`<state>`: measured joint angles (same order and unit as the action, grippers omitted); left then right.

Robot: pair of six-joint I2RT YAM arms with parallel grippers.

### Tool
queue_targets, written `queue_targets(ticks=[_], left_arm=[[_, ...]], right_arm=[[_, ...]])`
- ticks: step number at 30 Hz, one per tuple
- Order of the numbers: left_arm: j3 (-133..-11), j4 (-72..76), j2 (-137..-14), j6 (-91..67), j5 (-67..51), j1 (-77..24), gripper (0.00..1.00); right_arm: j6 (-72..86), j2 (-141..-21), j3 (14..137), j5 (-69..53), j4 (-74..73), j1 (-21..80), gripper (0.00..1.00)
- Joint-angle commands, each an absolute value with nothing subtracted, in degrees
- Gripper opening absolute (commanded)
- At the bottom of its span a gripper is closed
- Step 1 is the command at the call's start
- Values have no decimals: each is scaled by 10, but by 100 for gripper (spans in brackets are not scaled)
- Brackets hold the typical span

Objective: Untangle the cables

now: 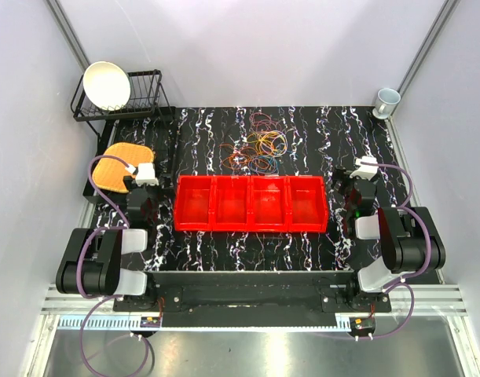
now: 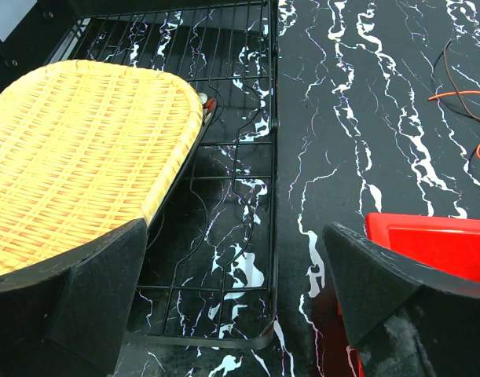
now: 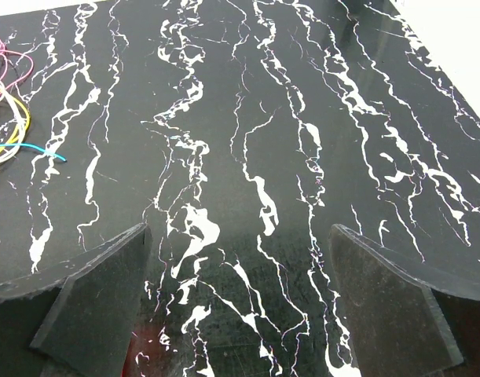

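1. Right now, your cables (image 1: 258, 147) lie tangled on the tabletop (image 1: 342, 133), upper centre of the top view, just above the red bin (image 1: 251, 203).
2. Your left claw (image 2: 236, 310) stands wide open, holding nothing, beside a woven tray (image 2: 75, 149).
3. Your right claw (image 3: 240, 306) is open too, empty, above the tabletop.

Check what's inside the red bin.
All four compartments of the bin show only bare red floor. The cables lie behind it, not inside. From above, nothing inside is covered.
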<state>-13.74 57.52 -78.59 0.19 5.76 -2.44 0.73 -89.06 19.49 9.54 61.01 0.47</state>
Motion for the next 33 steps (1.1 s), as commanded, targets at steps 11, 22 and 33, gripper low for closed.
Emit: queue_targets(ticks=[11, 22, 33], left_arm=[[-141, 618, -787, 9, 40, -17, 99], [-243, 318, -640, -53, 48, -19, 99], [-425, -193, -533, -510, 161, -1, 99]], right_arm=[[8, -890, 209, 98, 626, 4, 100], [56, -745, 304, 54, 396, 4, 100], [325, -749, 520, -125, 169, 25, 100]])
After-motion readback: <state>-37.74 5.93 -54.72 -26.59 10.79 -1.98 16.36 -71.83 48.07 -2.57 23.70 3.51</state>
